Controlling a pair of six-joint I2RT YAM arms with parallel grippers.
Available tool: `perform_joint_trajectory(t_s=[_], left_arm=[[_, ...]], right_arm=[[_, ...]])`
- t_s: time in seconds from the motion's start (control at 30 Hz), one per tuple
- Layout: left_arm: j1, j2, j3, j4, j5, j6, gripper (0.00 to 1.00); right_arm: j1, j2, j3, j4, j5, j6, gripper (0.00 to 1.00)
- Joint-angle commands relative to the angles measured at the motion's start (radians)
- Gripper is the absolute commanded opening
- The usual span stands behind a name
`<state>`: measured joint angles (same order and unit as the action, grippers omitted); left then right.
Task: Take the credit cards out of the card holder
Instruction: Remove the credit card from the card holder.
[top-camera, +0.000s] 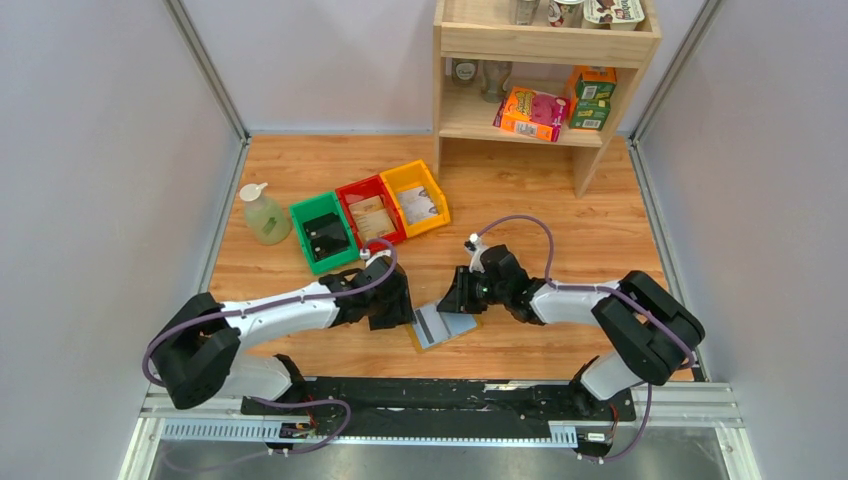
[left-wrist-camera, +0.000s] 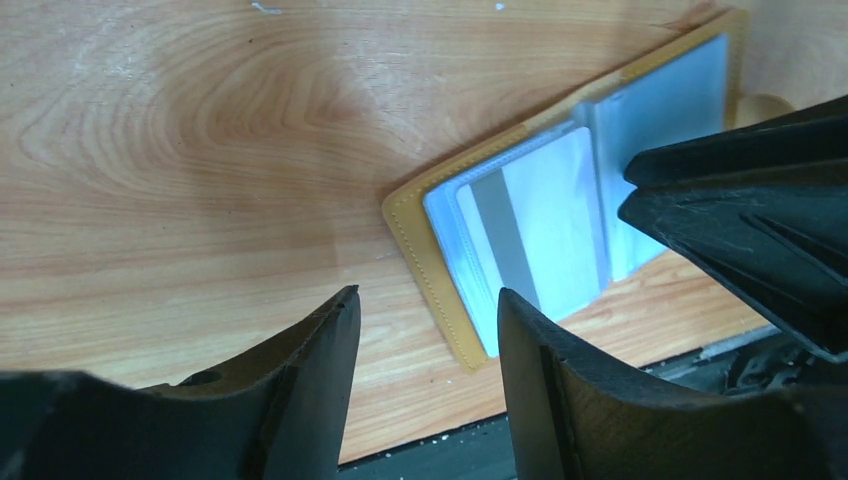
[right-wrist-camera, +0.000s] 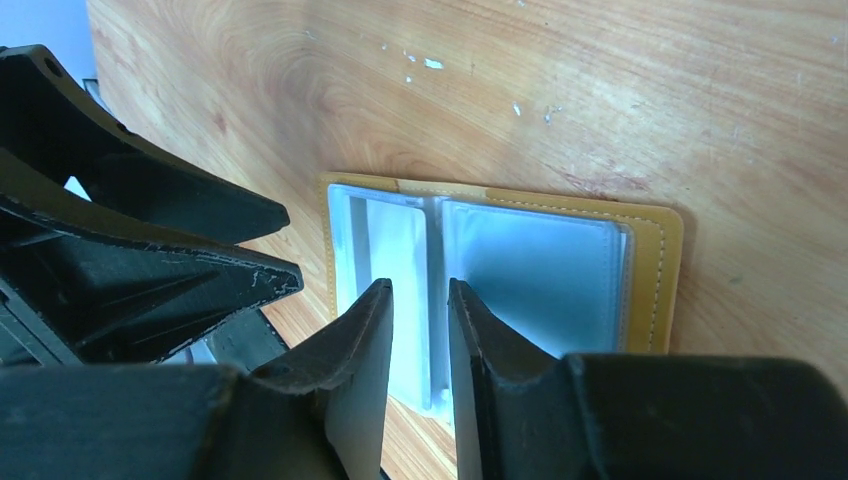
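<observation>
Wooden counter (top-camera: 560, 200) bears the card holder (top-camera: 445, 326) open, lower centre; our left fingers (left-wrist-camera: 310, 380) spread empty; right fingers (right-wrist-camera: 500, 360) nearly together, grip we cannot tell; tugging the striped card (left-wrist-camera: 530, 230) may drag the holder along.

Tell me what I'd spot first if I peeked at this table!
Probably the mustard-yellow card holder, lying open near the front edge of the wooden table, with the left gripper and right gripper poised on either side. A pale card with a dark stripe shows in its clear pocket. Behind, the green bin, red bin and yellow bin make a bright row.
</observation>
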<state>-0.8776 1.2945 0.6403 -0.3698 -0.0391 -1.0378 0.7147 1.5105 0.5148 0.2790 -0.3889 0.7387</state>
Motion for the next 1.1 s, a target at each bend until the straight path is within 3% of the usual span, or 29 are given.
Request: perform_joint_trajectory(t_s=[0.0,0.33,0.8,0.93,1.07], left_arm=[[-0.006,0.060,0.018,0.020,-0.018,-0.022,0.59],[-0.004,0.170,0.053,0.051,-0.007,-0.019,0.57],[-0.006,0.275,0.078,0.002,-0.059,0.021,0.00],[-0.006,0.281,0.084,-0.009,-0.065,0.032,0.00],[-0.001,0.238,0.110,-0.030,-0.096,0.074,0.00]], right_arm=[[-0.003,0.028,0.045,-0.046,-0.021,-0.039,0.30],[0.003,0.070,0.050,-0.040,-0.053,-0.048,0.31],[0.000,0.083,0.008,0.057,-0.097,-0.004,0.25],[-0.006,0.057,-0.012,0.086,-0.107,0.010,0.18],[-0.008,0.028,-0.019,0.086,-0.085,0.013,0.04]])
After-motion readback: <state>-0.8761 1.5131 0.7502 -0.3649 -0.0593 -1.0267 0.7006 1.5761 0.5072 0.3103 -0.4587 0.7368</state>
